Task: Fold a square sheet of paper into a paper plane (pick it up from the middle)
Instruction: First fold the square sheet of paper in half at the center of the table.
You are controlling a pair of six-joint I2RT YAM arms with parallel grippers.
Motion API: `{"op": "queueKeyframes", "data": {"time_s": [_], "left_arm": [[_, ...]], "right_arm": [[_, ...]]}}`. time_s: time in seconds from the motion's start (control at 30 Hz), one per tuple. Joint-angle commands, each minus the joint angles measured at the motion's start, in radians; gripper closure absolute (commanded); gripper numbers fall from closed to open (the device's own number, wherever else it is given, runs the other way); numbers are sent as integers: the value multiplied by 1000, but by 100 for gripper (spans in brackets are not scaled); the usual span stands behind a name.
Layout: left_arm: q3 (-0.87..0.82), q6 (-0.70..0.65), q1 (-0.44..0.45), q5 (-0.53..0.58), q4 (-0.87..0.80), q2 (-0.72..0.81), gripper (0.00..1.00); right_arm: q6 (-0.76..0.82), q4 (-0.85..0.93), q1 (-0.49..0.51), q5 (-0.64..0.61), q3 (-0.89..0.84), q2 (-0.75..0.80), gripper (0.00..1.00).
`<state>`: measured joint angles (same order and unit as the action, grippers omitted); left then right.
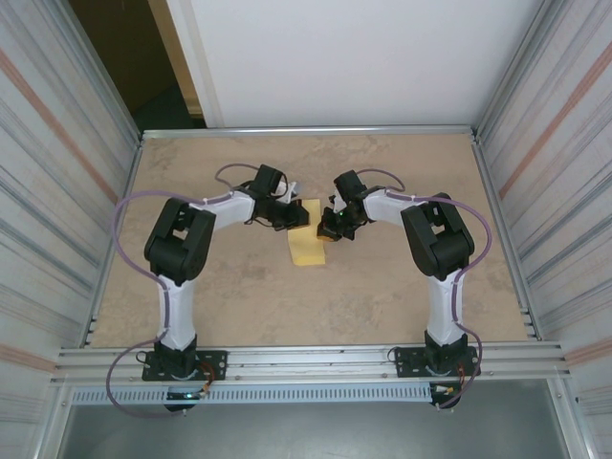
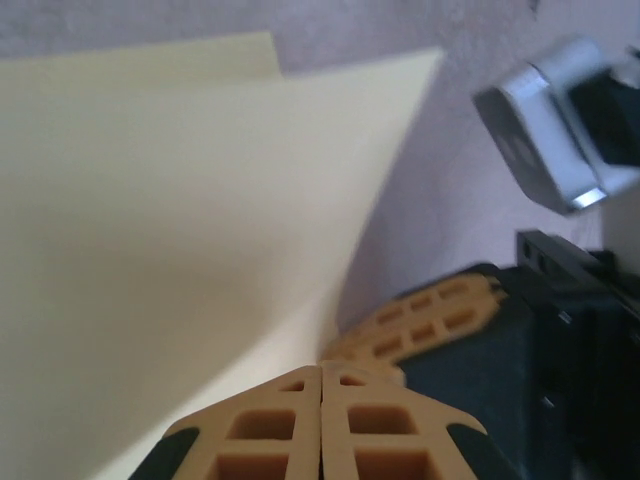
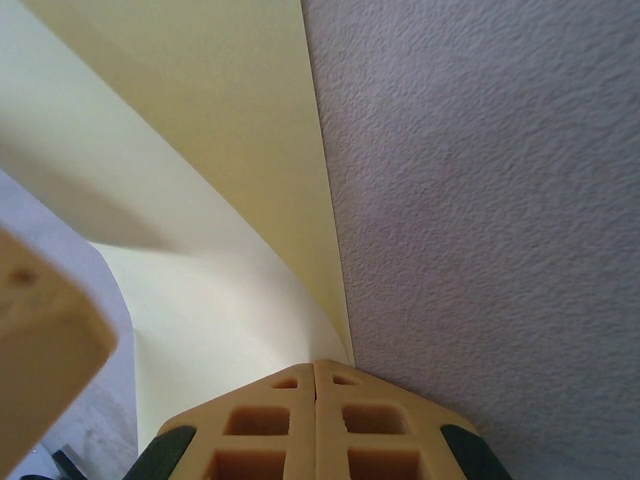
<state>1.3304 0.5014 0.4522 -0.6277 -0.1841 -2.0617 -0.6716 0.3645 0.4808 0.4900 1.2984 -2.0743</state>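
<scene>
The square sheet of paper (image 1: pixel 308 247) is pale yellow and lies mid-table, folded into a narrow strip with its far end lifted. My left gripper (image 1: pixel 298 218) comes at that end from the left and my right gripper (image 1: pixel 328 229) from the right, their tips close together. In the left wrist view the left gripper (image 2: pixel 321 368) is shut, and a raised flap of the sheet (image 2: pixel 180 220) runs down to the right gripper's tips. The right gripper's fingers (image 2: pixel 430 315) lie just beside it. In the right wrist view the right gripper (image 3: pixel 316 365) is shut where the curled sheet (image 3: pixel 230 130) meets its tips.
The beige tabletop (image 1: pixel 402 287) is ringed by metal rails (image 1: pixel 306 356) and corrugated side walls (image 1: pixel 57 191). Both arm bases stand at the near edge. Purple cables loop beside each arm (image 1: pixel 129 239). A silver block on the right arm (image 2: pixel 550 140) hangs close to the left gripper.
</scene>
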Motion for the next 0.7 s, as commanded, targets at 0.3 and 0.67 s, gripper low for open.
{"op": "queueKeyframes", "data": {"time_s": [0.3,0.67], "left_arm": [[-28,-72,-181,40,-76,-50,93],[-25,53,-125,-109,80,60,93]], "right_arm": [[23,159,5,-260,-106,-151,100],[23,160,6,-257,-101,-162,100]]}}
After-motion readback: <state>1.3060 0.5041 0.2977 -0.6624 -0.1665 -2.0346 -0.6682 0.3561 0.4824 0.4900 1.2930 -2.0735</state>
